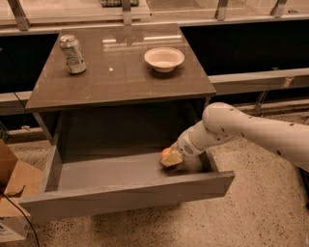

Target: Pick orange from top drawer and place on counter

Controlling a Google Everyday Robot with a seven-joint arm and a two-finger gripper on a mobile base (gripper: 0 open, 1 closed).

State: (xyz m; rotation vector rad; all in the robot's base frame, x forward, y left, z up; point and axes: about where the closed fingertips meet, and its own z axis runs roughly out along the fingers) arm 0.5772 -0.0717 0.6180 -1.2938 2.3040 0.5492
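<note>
The top drawer [126, 195] is pulled open under the counter [120, 79]. The orange [165, 153] shows as a small round orange shape inside the drawer at its right side, partly covered by my gripper [171, 158]. The gripper reaches down into the drawer from the right, right against the orange. The white arm [251, 130] crosses over the drawer's right wall.
A white bowl [164, 59] and a soda can [72, 54] stand on the counter. A cardboard box [12, 190] sits on the floor at the left. A pale ledge with metal posts [72, 10] runs behind the counter. Speckled floor lies in front.
</note>
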